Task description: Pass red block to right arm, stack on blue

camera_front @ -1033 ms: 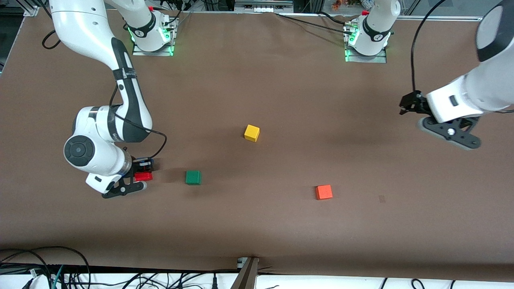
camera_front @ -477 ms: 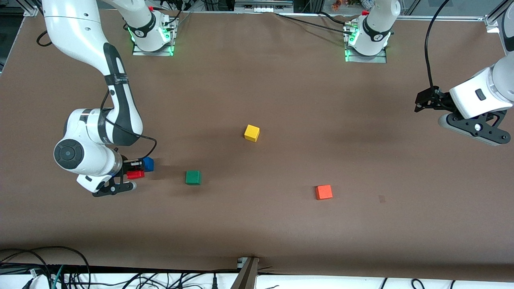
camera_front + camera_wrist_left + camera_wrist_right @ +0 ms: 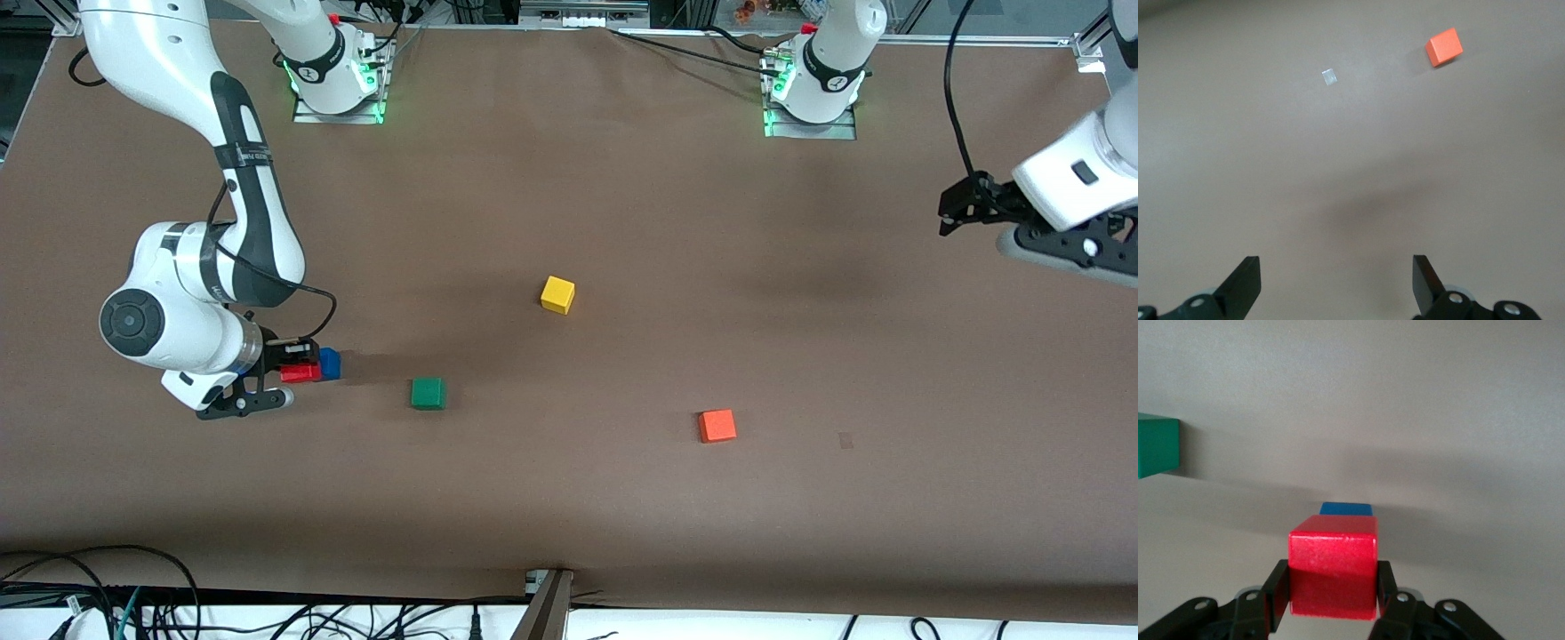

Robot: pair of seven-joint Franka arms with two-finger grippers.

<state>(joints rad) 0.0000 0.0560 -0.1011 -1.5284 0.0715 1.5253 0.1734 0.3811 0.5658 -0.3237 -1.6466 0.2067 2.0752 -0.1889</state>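
Note:
My right gripper (image 3: 298,373) is shut on the red block (image 3: 302,372) and holds it well above the table, close beside the blue cube (image 3: 331,364). In the right wrist view the red block (image 3: 1333,573) sits between the gripper's (image 3: 1331,590) two black fingers. Only the top of the blue cube (image 3: 1347,509) shows past it, and I cannot tell whether the two blocks touch. My left gripper (image 3: 965,206) is open and empty, up in the air over the left arm's end of the table. Its wide-apart fingertips (image 3: 1245,283) show in the left wrist view.
A green cube (image 3: 428,393) lies near the blue cube, toward the table's middle, and shows in the right wrist view (image 3: 1157,445). A yellow cube (image 3: 557,294) sits mid-table. An orange cube (image 3: 717,426) lies nearer the front camera and shows in the left wrist view (image 3: 1443,47).
My right gripper has drawn back with the red block toward the right arm's end, uncovering the blue cube. My left arm has pulled away toward its end of the table.

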